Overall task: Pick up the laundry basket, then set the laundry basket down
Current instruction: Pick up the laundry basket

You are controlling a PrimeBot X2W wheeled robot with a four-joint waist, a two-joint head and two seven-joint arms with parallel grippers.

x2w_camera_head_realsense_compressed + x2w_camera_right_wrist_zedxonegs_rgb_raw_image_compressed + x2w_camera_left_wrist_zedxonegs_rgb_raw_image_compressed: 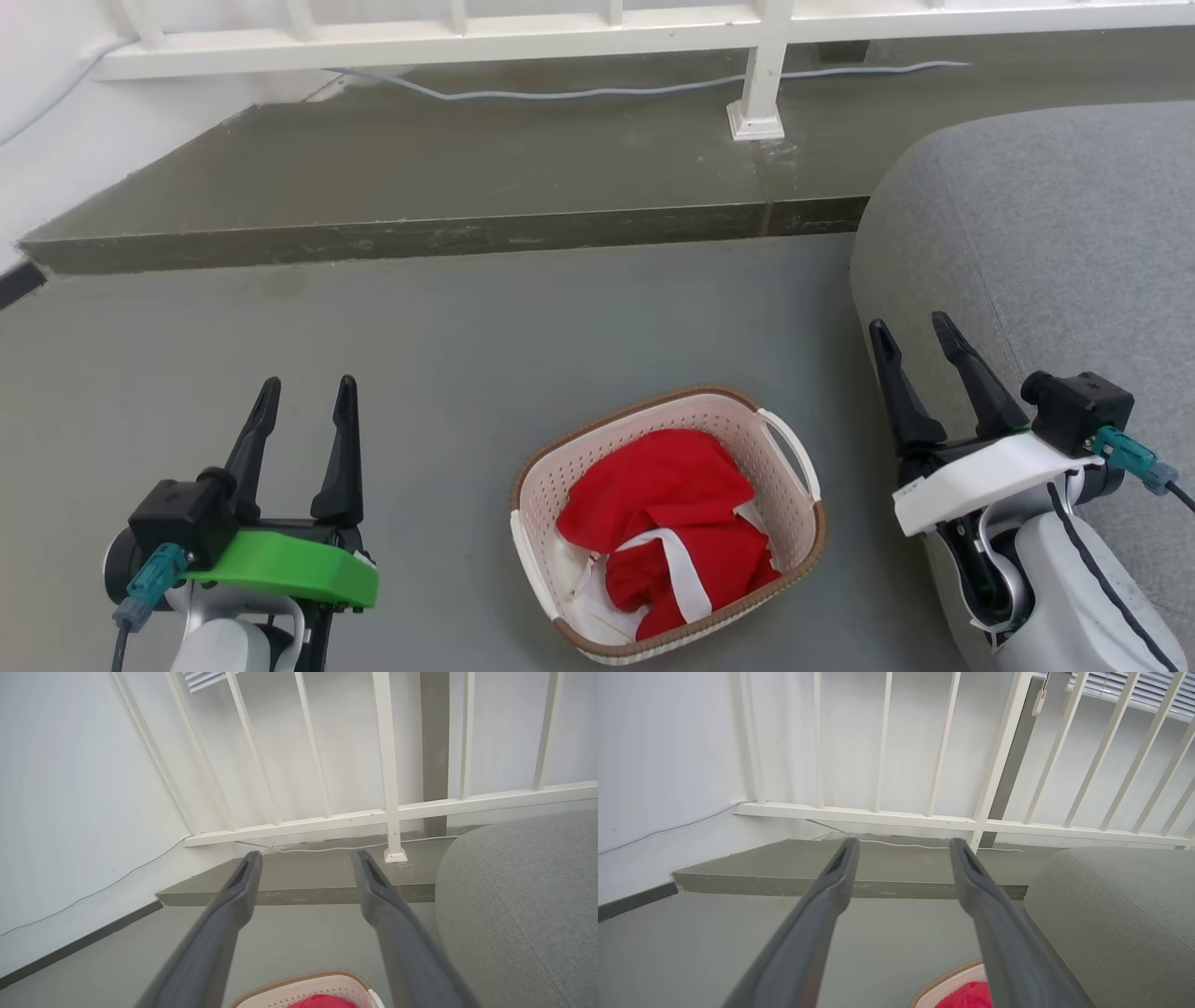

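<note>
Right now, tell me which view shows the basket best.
Head view: the whole basket shows from above, red cloth inside. The left wrist view catches a rim corner; the right wrist view, its far edge.

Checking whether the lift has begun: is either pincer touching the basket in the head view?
No, the left pincer and the right pincer hang open to either side of the basket, apart from it.

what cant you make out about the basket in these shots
- Head view: the floor of the laundry basket is hidden under red and white clothing; which garments, cannot tell.
- Left wrist view: bottom edge cuts off the basket past one rim corner.
- Right wrist view: bottom edge cuts it off below the far wall.
</note>
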